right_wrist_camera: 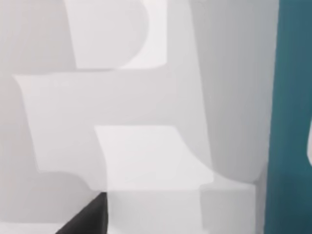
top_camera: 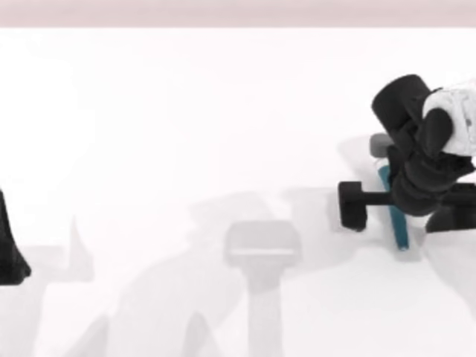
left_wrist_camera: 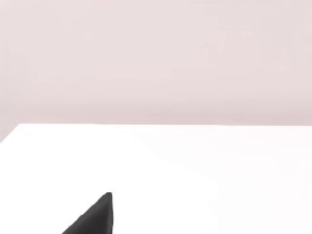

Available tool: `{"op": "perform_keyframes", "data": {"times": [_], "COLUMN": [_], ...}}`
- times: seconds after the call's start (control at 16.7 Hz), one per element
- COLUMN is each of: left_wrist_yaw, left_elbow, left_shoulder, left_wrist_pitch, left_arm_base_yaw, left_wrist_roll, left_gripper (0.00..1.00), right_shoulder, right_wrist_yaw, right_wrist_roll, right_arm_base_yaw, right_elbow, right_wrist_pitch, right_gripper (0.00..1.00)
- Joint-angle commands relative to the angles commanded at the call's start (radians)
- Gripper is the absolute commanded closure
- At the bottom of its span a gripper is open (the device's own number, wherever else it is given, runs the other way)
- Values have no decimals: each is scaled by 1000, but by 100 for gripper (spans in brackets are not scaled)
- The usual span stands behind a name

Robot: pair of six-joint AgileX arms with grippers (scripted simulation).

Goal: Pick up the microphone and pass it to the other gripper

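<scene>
Top view looks down on the table [top_camera: 186,111]; the right wrist view sits close above it, the left looks across it toward the wall.

Teal-handled microphone [top_camera: 396,216] flat on table's right side, head partly hidden.

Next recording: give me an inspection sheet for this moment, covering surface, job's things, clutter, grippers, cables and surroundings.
Surface: white table, crossed by grey shadows.
Job's things: microphone lying on the table at the right side, teal handle toward the near edge, head mostly hidden under the right arm.
Clutter: nothing seen.
Grippers: right gripper directly over the microphone's handle, one finger on each side of it; contact cannot be told. Left gripper parked at the left edge, only a black tip in view.
Cables: nothing seen.
Surroundings: plain pale pink wall behind the table.
</scene>
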Motion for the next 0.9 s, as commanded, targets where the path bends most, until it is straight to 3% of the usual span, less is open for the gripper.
{"op": "perform_keyframes", "data": {"times": [0.78, 0.9], "left_wrist_yaw": [0, 0], "left_elbow": [0, 0], "left_shoulder": [0, 0], "left_wrist_pitch": [0, 0], "left_arm_base_yaw": [0, 0], "left_wrist_roll": [0, 0], "left_gripper": [0, 0], "right_shoulder": [0, 0], "right_wrist_yaw": [0, 0], "right_wrist_roll": [0, 0], "right_arm_base_yaw": [0, 0], "right_elbow": [0, 0], "right_wrist_pitch": [0, 0], "right_gripper": [98, 100]}}
